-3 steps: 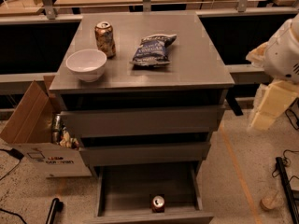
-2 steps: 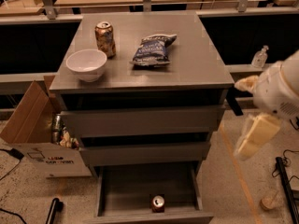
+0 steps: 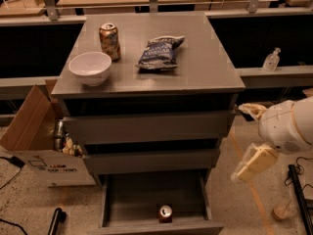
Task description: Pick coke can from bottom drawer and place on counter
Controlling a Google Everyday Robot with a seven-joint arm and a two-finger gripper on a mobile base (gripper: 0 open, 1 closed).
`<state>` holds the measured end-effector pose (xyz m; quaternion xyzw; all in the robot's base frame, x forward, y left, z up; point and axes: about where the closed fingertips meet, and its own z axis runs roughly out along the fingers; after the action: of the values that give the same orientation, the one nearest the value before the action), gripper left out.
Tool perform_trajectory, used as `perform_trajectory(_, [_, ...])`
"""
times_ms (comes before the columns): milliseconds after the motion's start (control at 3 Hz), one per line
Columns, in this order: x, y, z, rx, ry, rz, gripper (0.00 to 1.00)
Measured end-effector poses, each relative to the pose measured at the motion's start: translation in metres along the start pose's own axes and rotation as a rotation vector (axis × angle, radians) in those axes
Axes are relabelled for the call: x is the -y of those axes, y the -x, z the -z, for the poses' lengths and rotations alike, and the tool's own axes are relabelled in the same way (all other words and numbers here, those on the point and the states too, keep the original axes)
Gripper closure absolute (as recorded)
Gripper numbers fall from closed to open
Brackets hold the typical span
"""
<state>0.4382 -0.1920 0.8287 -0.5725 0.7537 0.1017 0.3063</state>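
Red coke can inside bottom drawer, gripper off to its right

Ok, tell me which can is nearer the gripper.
The red coke can in the open bottom drawer; the gripper hangs low beside the cabinet. The tan-gold can stands up on the counter.

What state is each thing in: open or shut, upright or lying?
bottom drawer: open
coke can: upright inside it
middle drawer: shut
top drawer: shut
white bowl: upright, empty
tan can: upright on counter
chip bag: lying flat
cardboard box: open
gripper: right of middle drawer, touching nothing
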Motion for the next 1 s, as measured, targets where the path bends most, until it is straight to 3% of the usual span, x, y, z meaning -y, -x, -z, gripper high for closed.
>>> perform_trajectory(333, [-0.002,-0.006,-0.024,-0.03,0.044,-0.009,0.0])
perform_trajectory(667, [-0.023,-0.046,-0.092,0.046,0.088,-0.042,0.0])
perform_trajectory(1000, [-0.041,-0.087,-0.14,0.145,0.042,-0.042,0.0])
